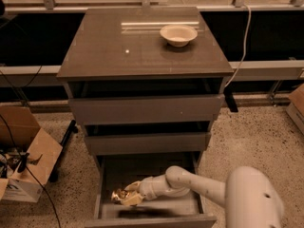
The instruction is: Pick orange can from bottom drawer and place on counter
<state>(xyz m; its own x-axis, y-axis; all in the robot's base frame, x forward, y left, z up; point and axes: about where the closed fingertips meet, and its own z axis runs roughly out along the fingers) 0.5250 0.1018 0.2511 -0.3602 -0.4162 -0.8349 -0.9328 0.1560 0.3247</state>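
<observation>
Golden metal: wrinkled orange can (118,195), held up off the flat grey floor of the bottom drawer (142,172), front left.
Gripper (127,197): inside that drawer, cream fingers clamped around the can.
Counter (118,51): glossy slab, round cream bowl (178,34) on top.

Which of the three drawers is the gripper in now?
The bottom drawer, the lowest one, pulled out farthest with its grey floor showing. The gripper is inside it at the orange can; the top drawer and middle drawer show only fronts.

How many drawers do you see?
3: top drawer, middle drawer beneath it, bottom drawer pulled open, with the pincer at the orange can inside.
</observation>
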